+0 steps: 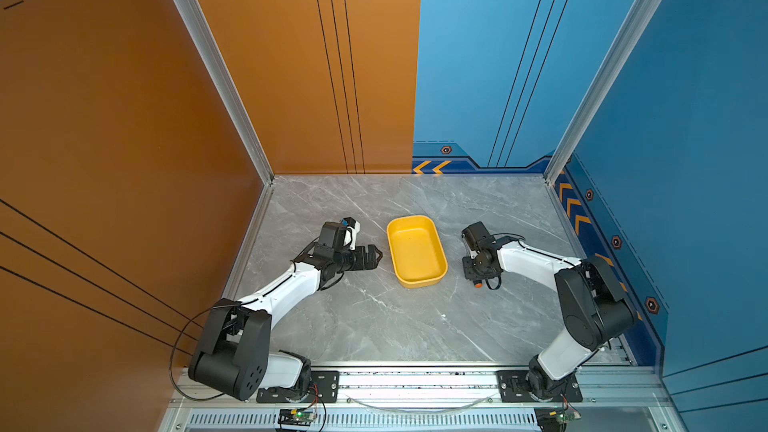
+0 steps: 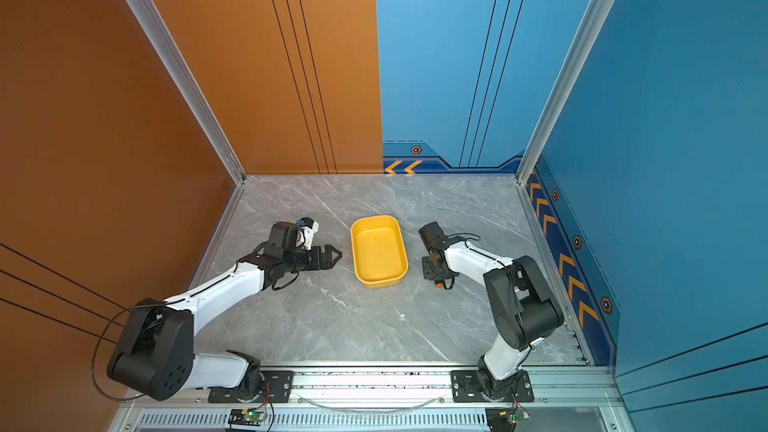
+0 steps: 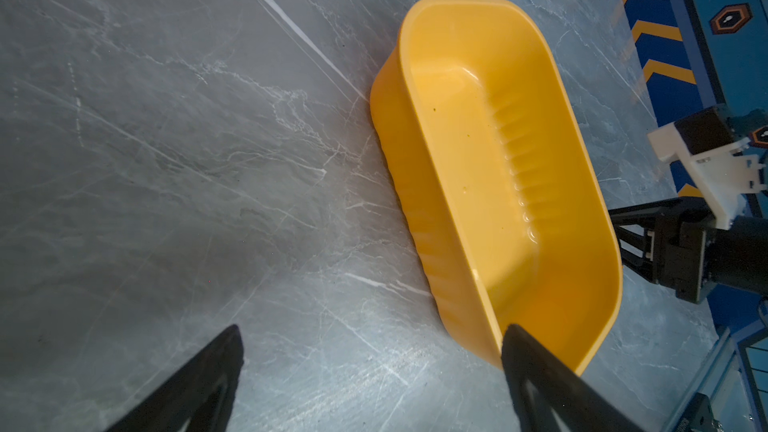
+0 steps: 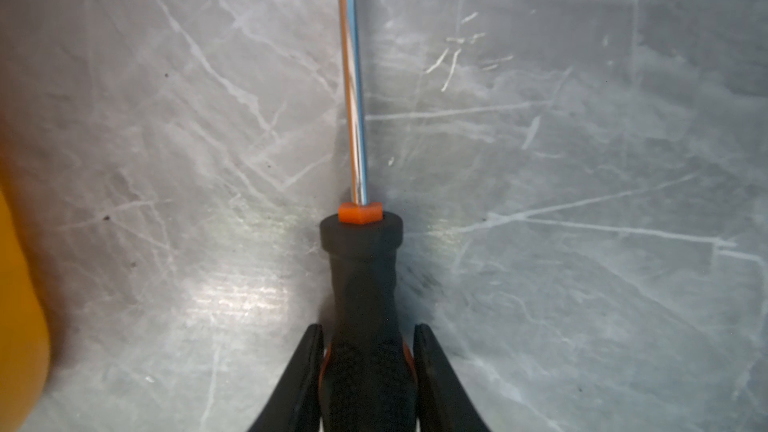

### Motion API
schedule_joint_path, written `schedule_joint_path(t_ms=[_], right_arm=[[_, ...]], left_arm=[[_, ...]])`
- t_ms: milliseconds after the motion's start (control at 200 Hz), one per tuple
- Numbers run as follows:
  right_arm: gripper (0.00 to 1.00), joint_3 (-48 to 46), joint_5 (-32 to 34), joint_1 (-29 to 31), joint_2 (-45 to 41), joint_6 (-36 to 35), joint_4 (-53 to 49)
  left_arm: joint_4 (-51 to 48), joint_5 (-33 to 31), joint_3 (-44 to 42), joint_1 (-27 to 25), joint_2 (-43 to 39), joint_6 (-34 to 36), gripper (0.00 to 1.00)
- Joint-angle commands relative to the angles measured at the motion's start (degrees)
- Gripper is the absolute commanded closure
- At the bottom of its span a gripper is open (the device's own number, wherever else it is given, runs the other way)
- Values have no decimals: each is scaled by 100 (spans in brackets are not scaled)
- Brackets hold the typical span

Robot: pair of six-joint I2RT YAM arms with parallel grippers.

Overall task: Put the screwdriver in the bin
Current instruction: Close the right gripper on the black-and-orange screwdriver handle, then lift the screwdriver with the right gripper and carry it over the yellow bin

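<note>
1. The right gripper (image 4: 369, 328) is clenched on the screwdriver (image 4: 360, 251). In the right wrist view its two black fingers (image 4: 307, 367) press against opposite sides of the black handle.
2. The thin shiny shaft runs straight on from the handle, away from the gripper, above the grey marble table (image 1: 374, 326). An orange collar marks the joint between handle and shaft.
3. Whether the screwdriver rests on the table or sits just above it cannot be told. Its shadow lies close beside the handle.
4. In both top views the right arm's wrist points down and covers most of the tool. Only the orange end cap (image 1: 478, 284) (image 2: 439, 285) shows, at the wrist's near edge.
5. The screwdriver lies outside the yellow bin (image 1: 415, 251) (image 2: 379, 249), near its right wall. The bin sits on the table between the two arms, with its long sides running from near to far.
6. The left gripper (image 1: 377, 257) (image 3: 372, 329) is released, spread wide and holding nothing. It points at the bin's left wall from just beside it.
7. In the left wrist view one of its fingertips (image 3: 523, 347) overlaps a corner of the bin (image 3: 478, 160).
</note>
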Motion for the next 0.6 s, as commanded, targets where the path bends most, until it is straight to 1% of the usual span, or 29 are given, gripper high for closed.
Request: schedule_joint_path(t_ms=[0,90,140,330,596], right_arm=[[78,107,-120,-48,109,96,-216],[90,95,-188,-61,87,129,-218],[93,88,-255,-78,52,160,-217],[95,54,-522,-183,-244,334,-234],[96,187,-801,-263,-1149,793,-460]], left_arm=[[-176,37,118,-50,34,-2,2],[-212,28,122,-47,19,15,2],[-221,13,122,-47,16,16,2],[-226,25,109,-48,3,2,2],[-221,104,127,-45,-41,-37,2]])
